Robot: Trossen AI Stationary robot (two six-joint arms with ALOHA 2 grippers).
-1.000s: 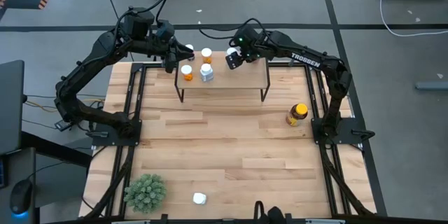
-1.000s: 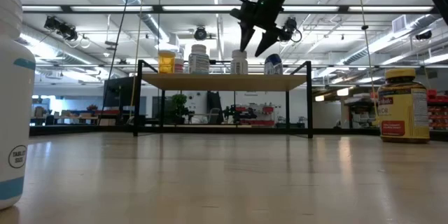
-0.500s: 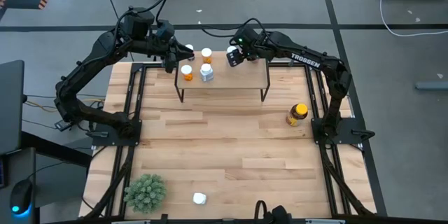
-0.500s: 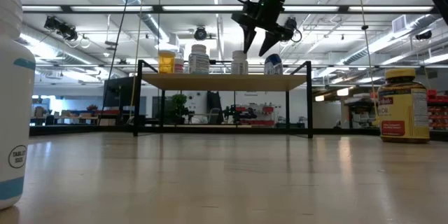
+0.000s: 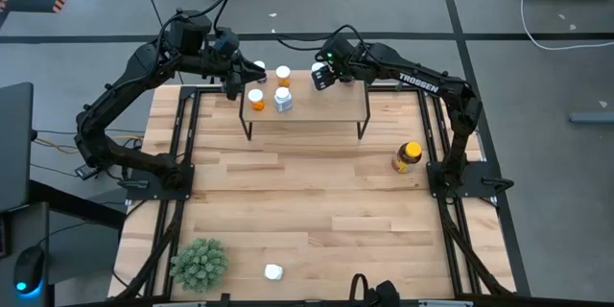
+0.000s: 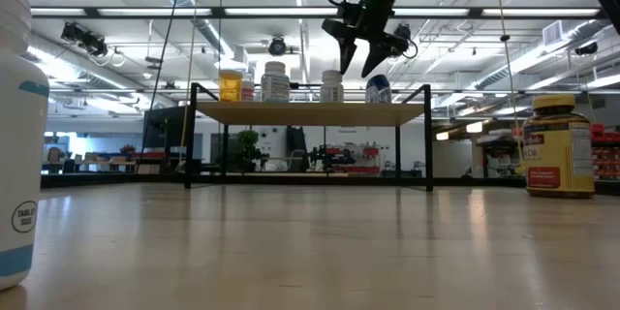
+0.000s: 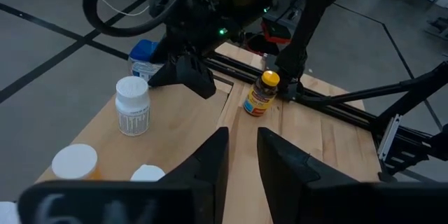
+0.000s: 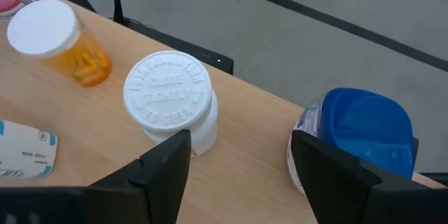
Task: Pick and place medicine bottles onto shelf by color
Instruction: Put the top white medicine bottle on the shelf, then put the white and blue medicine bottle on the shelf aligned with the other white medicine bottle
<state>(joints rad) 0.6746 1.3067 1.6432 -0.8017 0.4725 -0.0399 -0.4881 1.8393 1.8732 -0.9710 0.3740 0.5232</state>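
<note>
The shelf (image 5: 326,107) stands at the table's far side, with several bottles upright on its top. Among them are two orange bottles (image 5: 256,99) (image 5: 283,75), a white bottle (image 8: 168,98) and a blue-capped bottle (image 8: 357,133). My right gripper (image 8: 241,175) is open and empty above the shelf's far edge, over the gap between the white and the blue-capped bottle. My left gripper (image 7: 241,154) hovers at the shelf's left end, empty, its fingers only narrowly apart. The dark amber bottle (image 5: 407,156) stands on the table at the right. A white bottle (image 5: 273,271) stands near the front edge.
A green spiky plant (image 5: 200,262) stands at the table's near left corner. The near white bottle (image 6: 19,136) fills the left edge of the low view. Bare tabletop (image 5: 307,192) lies between the shelf and the front edge.
My right gripper has drifted a little toward the table's far edge above the shelf and has stayed open. The bottles have kept still.
</note>
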